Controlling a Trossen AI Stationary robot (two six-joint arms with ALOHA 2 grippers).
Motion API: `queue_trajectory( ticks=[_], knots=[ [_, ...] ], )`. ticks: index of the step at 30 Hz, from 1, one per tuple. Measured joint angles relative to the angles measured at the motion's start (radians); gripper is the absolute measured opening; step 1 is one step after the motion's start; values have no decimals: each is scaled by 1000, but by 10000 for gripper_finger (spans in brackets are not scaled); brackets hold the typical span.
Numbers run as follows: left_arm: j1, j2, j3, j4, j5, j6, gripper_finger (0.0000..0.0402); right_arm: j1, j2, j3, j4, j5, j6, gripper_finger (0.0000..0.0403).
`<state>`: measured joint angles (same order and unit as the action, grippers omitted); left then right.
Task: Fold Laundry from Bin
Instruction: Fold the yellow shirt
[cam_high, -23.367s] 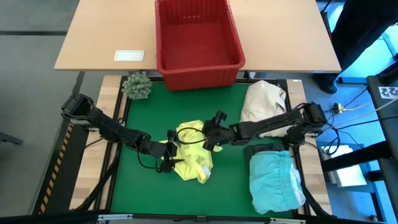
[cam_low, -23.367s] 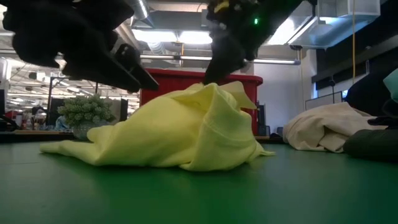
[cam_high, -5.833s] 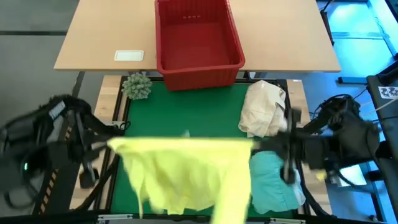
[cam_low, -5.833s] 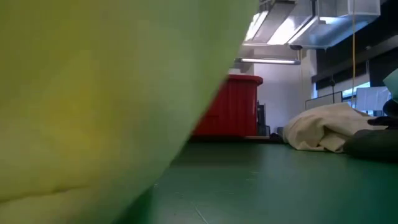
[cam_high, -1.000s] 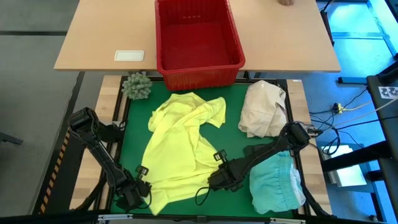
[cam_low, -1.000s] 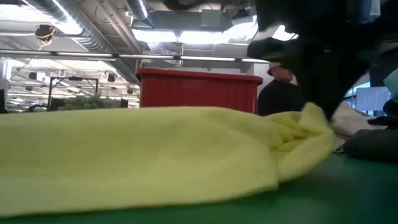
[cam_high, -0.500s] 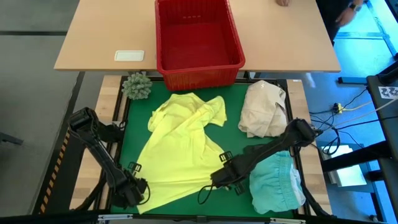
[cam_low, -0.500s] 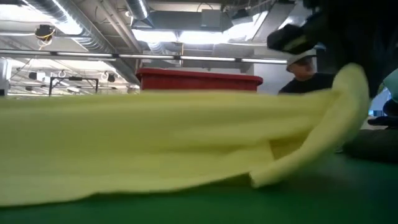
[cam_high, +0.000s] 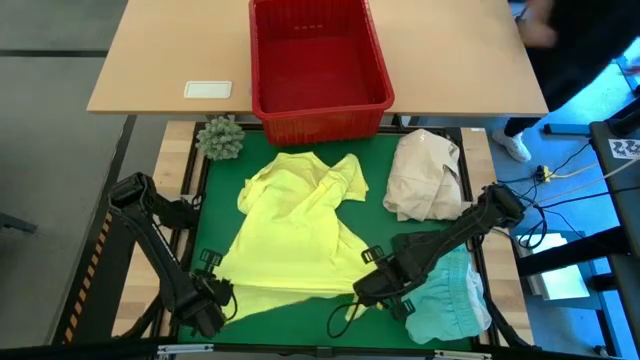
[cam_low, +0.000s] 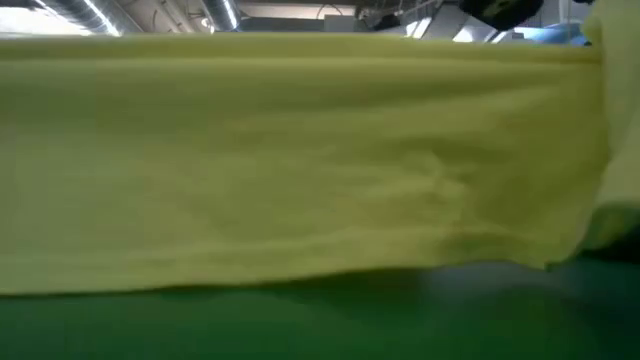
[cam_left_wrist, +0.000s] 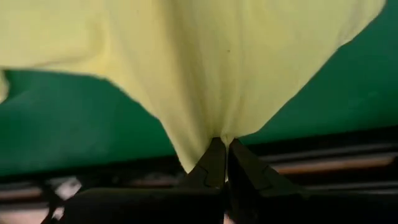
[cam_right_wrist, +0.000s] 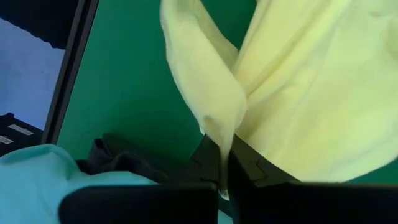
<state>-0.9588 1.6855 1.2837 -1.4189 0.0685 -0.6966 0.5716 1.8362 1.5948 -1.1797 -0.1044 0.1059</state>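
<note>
Gripping yellow shirt (cam_high: 290, 235) over green mat (cam_high: 370, 170), both grippers

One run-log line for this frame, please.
left gripper: shut on yellow shirt | right gripper: shut on yellow shirt | hem lifted | bin: empty

1. The shirt (cam_high: 295, 235) lies on the mat (cam_high: 370, 170), between the left gripper (cam_high: 222, 292) and the right gripper (cam_high: 366, 287).
2. Beyond the shirt, the bin (cam_high: 318, 60) stands on the table (cam_high: 160, 60).
3. The folded garment (cam_high: 445, 295) lies just beside the right gripper.
4. The cloth bundle (cam_high: 425, 178) lies beyond it.
5. The plant ball (cam_high: 220, 138) sits beyond the left gripper.
</note>
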Motion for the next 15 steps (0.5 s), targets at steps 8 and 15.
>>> queue_trajectory(
  ticks=[8, 15],
  knots=[
    [0, 0, 16, -27, -27, -3, 0, -3, -29, 0, 14, 34, -5, 4],
    [0, 0, -31, 147, -54, 26, 0, -2, 37, -2, 36, 16, -32, 4]
  ],
)
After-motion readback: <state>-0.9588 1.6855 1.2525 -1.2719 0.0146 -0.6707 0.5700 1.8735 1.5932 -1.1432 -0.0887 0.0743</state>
